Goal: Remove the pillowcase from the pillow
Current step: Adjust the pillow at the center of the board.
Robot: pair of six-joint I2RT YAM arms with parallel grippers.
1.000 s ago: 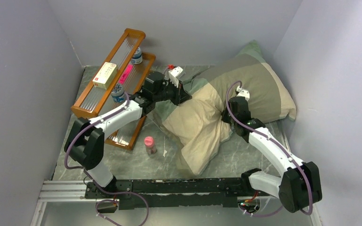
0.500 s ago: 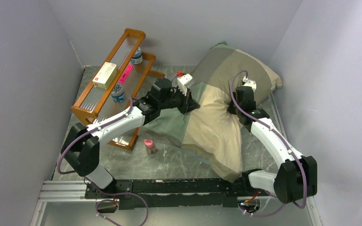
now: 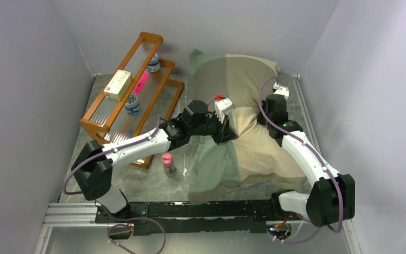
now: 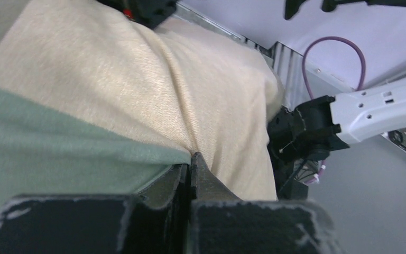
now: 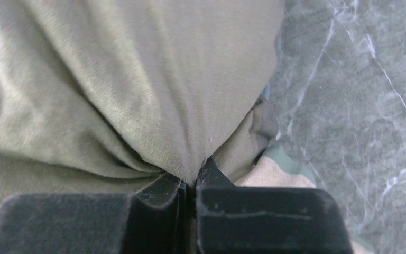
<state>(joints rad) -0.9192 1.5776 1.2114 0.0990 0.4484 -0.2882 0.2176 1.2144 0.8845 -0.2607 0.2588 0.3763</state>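
The pillowcase (image 3: 243,74), in big beige and olive-green checks, covers a plump shape that runs from the back wall to the near rail. The pillow itself is hidden inside it. My left gripper (image 3: 227,135) is shut on a fold of the pillowcase (image 4: 137,79) where a green check meets a beige one, near the middle of the left side. My right gripper (image 3: 267,114) is shut on a pinch of olive cloth of the pillowcase (image 5: 111,79) at the right edge. In both wrist views the cloth bunches into the closed jaws: left gripper (image 4: 190,159), right gripper (image 5: 194,177).
A wooden stepped rack (image 3: 137,84) stands at the back left with a cream box (image 3: 117,83) and two small bottles (image 3: 132,104) on it. A pink bottle (image 3: 167,163) stands on the grey marble table (image 5: 359,106) just left of the pillowcase. Walls close in on three sides.
The covered pillow has swung from lying across the right back corner to lying lengthwise from the back wall to the near rail. The left gripper moved right, the right gripper moved back, both still gripping cloth.
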